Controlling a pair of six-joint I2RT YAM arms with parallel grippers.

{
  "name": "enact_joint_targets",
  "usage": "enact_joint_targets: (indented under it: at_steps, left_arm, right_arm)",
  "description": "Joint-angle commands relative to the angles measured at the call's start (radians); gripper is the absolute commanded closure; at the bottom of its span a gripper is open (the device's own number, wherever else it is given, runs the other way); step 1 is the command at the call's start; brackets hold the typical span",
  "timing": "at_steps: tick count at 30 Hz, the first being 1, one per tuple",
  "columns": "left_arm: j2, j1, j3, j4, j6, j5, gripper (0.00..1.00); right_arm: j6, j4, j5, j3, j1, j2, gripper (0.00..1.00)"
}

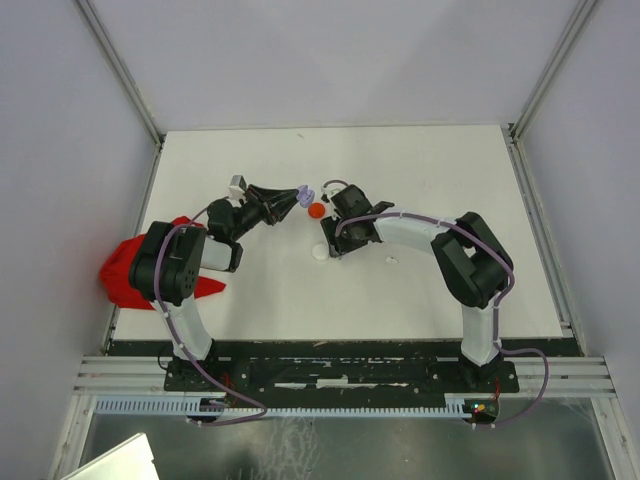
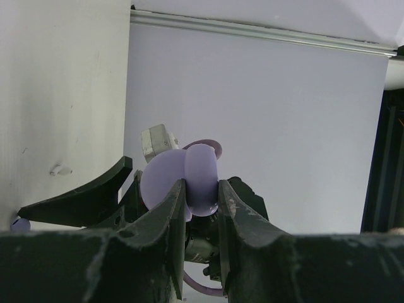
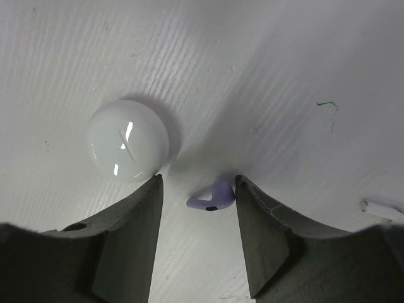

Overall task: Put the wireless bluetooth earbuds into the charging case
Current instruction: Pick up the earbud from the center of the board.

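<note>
My left gripper (image 1: 301, 195) (image 2: 201, 186) is shut on the lilac charging case (image 1: 308, 193) (image 2: 189, 180), held off the table with its lid open. A lilac stemmed earbud (image 3: 213, 196) lies on the table between the fingers of my right gripper (image 1: 327, 243) (image 3: 198, 183). The earbud touches the right finger (image 3: 259, 221) while the left finger stands clear of it, so the jaws are open. In the top view the right gripper hides this earbud. A white earbud (image 3: 380, 209) shows at the right edge of the right wrist view.
A white round disc (image 3: 128, 140) (image 1: 320, 252) lies just beyond my right gripper's left finger. A red disc (image 1: 316, 210) sits between the two grippers. A red bundle (image 1: 128, 270) lies at the table's left edge by the left arm. A small white bit (image 1: 392, 261) rests under the right forearm.
</note>
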Motion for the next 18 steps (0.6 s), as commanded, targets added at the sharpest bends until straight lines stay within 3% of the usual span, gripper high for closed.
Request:
enact_joint_targets:
  at_steps: [1,18]
  left_arm:
    - [-0.041,0.007,-0.009,0.058,0.032,0.002,0.97]
    - [-0.061,0.031,-0.033,0.067,0.028,0.008,0.97]
  right_arm:
    - [0.003,-0.001,-0.012,0.047,0.015,0.002,0.42]
    - [-0.014,0.008,-0.041,0.087,0.028,0.032,0.42]
